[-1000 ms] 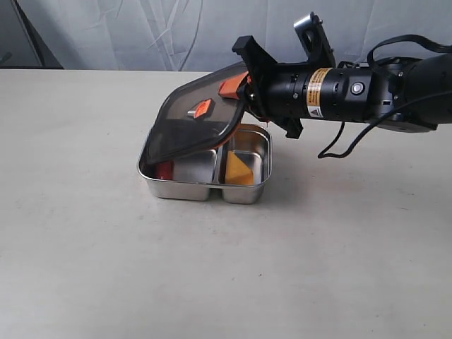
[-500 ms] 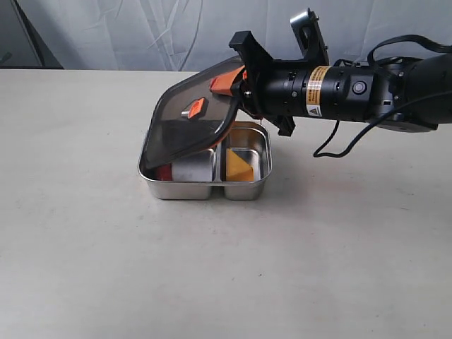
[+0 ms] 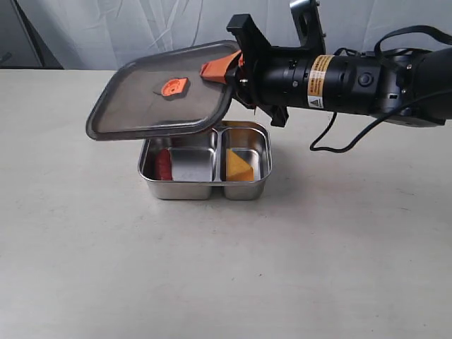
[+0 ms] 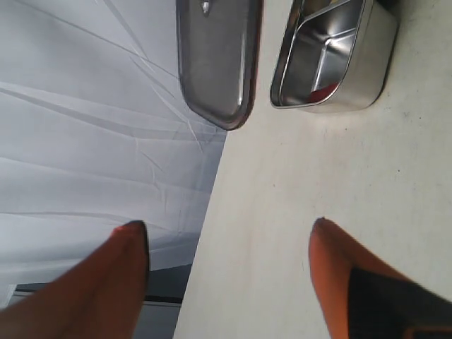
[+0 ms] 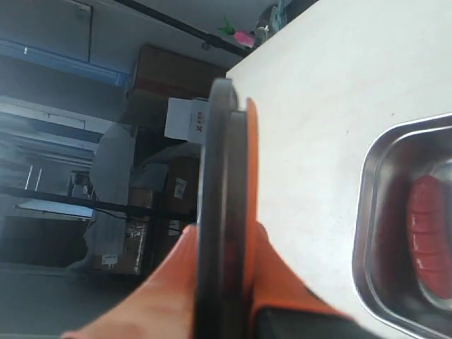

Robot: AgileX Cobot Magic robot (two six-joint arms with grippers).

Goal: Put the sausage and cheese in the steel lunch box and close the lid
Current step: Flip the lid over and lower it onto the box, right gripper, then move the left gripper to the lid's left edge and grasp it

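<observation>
The steel lunch box (image 3: 205, 191) sits open on the table. The red sausage (image 3: 163, 164) lies in its larger compartment and the yellow cheese (image 3: 238, 168) in the smaller one. My right gripper (image 3: 224, 70) is shut on the right edge of the dark lid (image 3: 155, 99), which hangs almost level above the box and reaches out past its left side. In the right wrist view the lid (image 5: 222, 176) shows edge-on between the orange fingers (image 5: 176, 275), beside the box (image 5: 371, 212) and sausage (image 5: 431, 233). My left gripper (image 4: 227, 229) is open over bare table, away from the box (image 4: 353, 78).
A white cloth backdrop (image 3: 141, 28) hangs behind the table's far edge. The right arm (image 3: 353, 81) with its looping cable (image 3: 346, 141) stretches in above the table from the right. Bare tabletop (image 3: 212, 282) lies in front of the box.
The lid has swung up from a steep tilt with its left end down at the box to nearly level. It now hangs higher and further left, clear of the box.
</observation>
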